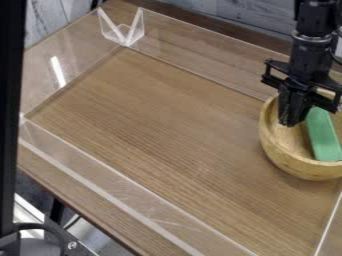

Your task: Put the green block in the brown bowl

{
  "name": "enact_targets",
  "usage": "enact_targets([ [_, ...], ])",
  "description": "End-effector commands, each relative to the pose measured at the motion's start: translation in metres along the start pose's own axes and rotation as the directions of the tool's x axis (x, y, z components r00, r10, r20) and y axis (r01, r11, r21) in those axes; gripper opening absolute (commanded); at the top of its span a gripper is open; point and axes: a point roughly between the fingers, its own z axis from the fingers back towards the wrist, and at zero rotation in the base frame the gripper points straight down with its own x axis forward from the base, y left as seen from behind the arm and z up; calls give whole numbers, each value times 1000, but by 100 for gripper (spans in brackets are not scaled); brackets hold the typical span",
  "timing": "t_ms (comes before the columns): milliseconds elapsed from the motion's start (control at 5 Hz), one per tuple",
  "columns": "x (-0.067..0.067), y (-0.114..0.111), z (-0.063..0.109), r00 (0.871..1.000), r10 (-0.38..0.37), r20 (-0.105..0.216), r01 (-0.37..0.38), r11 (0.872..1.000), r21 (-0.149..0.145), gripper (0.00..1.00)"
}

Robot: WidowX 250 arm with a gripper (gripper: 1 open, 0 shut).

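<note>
bowl: one, brown (278, 153), under my gripper (294, 118)
block: one, green (322, 136), in that bowl, just beside my fingertips
table: one, wood (160, 120), below me
clear pointed thing: one (122, 28), well apart from my gripper

A brown wood-grained table (147, 130) fills most of the view, bordered by clear, glossy transparent strips (107, 192). Behind its far edge runs a grey plank-like surface (247, 14), possibly a wall or floor. A small white glare (58, 70) shines on the left strip.
</note>
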Motion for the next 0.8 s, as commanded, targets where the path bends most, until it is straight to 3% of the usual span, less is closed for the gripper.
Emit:
enact_targets([
  [0,2,0,24,998,-1,69,1,1000,0,0],
  [600,0,4,22,998,15,57,-14,1000,-10,0],
])
